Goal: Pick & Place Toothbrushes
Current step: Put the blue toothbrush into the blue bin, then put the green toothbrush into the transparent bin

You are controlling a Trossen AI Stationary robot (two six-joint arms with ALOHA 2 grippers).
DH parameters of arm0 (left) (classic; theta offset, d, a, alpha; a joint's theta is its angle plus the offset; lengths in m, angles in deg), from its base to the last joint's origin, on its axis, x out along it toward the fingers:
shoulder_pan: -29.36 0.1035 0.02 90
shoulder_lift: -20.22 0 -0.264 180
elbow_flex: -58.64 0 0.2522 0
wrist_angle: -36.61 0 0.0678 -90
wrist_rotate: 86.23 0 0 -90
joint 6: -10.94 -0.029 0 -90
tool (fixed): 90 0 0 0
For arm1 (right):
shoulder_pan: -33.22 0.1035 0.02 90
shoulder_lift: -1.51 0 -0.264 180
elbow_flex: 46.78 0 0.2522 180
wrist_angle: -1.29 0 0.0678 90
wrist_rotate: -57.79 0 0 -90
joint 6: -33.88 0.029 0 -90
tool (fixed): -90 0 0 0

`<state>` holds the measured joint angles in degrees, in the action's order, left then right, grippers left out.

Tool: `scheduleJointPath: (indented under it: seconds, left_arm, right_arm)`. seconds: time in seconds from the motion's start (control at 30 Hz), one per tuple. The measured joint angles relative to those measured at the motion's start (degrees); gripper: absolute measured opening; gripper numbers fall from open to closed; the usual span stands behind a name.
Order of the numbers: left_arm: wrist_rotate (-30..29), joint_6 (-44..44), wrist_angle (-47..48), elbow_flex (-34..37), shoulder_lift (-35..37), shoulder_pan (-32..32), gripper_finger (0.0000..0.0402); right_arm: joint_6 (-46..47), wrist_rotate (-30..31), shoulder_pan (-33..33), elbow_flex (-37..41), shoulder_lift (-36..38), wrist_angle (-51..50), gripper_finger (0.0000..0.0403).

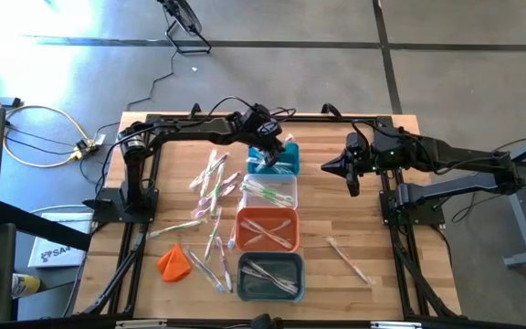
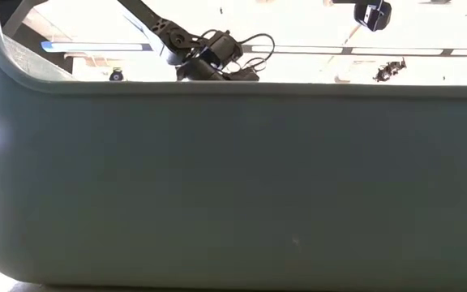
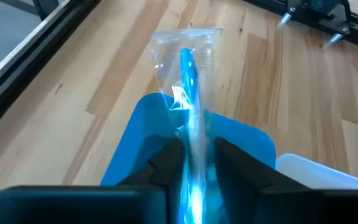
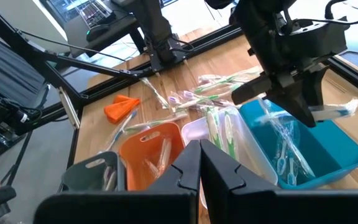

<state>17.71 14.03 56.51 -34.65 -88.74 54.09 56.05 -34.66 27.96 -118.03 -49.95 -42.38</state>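
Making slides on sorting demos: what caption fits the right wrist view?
Left gripper holds a wrapped blue toothbrush over the teal bin; right gripper waits shut.

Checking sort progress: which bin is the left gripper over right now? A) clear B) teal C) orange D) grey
B: in the high view the left gripper sits above the teal bin at the far end of the bin row, with a wrapped blue toothbrush between its fingers over that bin's wall.
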Motion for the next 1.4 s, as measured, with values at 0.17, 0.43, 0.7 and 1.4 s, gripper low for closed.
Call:
scheduleJointPath:
  seconds: [0.17, 0.43, 0.7, 1.4]
  left_arm:
    - [-0.4, 0.2, 0.0, 0.0, 0.0, -0.1, 0.0151]
    - [-0.3, 4.1, -0.1, 0.0, 0.0, 0.0, 0.0188]
    - [3.5, 7.9, 1.1, 0.0, 1.1, 0.0, 0.0165]
    - [2.1, -4.4, 15.0, 2.4, 16.2, 0.0, 0.0004]
  right_arm:
    - [0.3, 0.0, 0.0, 0.0, 0.0, 0.0, 0.0002]
    - [0.3, 0.0, 0.0, 0.0, 0.0, 0.0, 0.0002]
    - [0.5, 0.0, 0.0, 0.0, 0.0, 0.0, 0.0002]
    - [0.1, 1.2, 0.0, 0.0, 0.0, 0.1, 0.0002]
